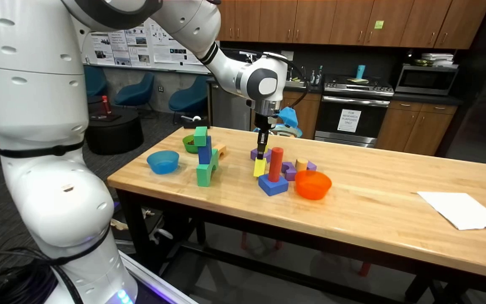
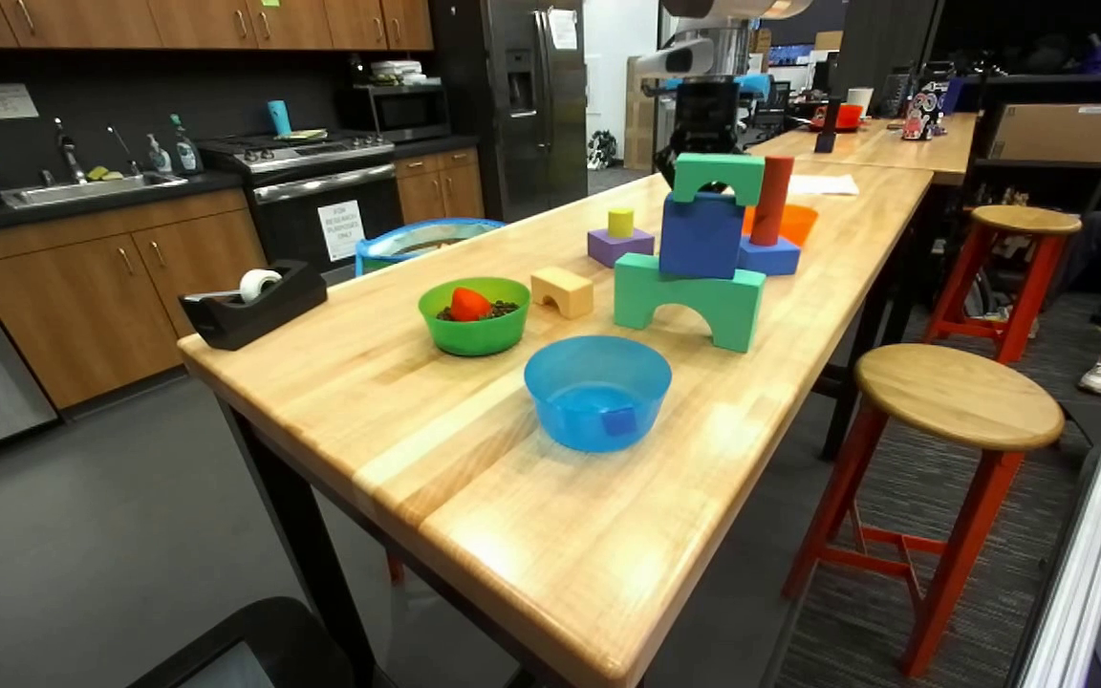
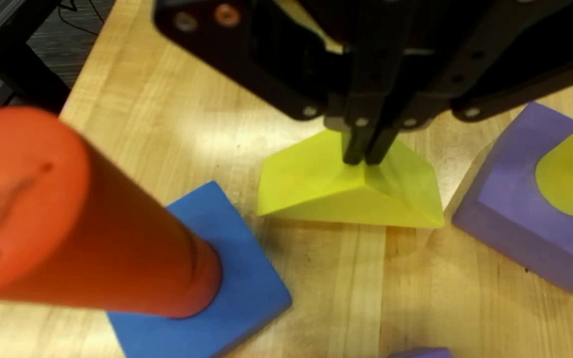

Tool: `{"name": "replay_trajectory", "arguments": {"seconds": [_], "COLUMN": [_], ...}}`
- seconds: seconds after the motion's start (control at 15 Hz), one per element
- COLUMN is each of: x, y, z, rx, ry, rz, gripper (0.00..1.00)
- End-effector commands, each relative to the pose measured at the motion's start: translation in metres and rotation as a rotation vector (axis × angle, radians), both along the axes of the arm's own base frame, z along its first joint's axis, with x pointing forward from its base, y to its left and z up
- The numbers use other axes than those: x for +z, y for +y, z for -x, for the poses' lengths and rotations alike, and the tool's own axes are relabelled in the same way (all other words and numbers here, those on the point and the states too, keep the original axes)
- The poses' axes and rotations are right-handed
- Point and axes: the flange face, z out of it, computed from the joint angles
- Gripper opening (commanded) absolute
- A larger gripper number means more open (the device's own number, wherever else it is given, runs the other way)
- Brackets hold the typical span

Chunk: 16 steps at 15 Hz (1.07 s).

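Black tape dispenser (image 2: 269,312), at a corner of the tabletop (image 2: 398,420); blue bowl (image 2: 574,416) and green bowl (image 2: 474,336), near the adjoining short edge; white paper (image 1: 464,209), towards the opposite short edge.

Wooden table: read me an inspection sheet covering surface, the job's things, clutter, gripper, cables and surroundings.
Surface: light-wood tabletop, reflecting light in patches.
Job's things: yellow triangular block, under the gripper.
Clutter: red cylinder standing on blue square block, translucent blue bowl, white paper sheet, black tape dispenser.
Gripper: shut; whether it pinches the block, unclear.
Cables: black cables heaped beside the robot's base.
Surroundings: round wooden stool with red legs beside the tabletop.
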Motion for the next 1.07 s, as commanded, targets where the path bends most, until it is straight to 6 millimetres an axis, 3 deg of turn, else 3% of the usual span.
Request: {"name": "replay_trajectory", "arguments": {"seconds": [0.0, 0.47, 1.0], "x": [-0.001, -0.020, -0.012], "y": [-0.021, -0.047, -0.027], "z": [0.018, 0.040, 0.062], "rx": [0.016, 0.050, 0.065], "ry": [-0.017, -0.011, -0.066], "rz": [-0.001, 0.010, 0.069], "gripper": [0.01, 0.01, 0.01]}}
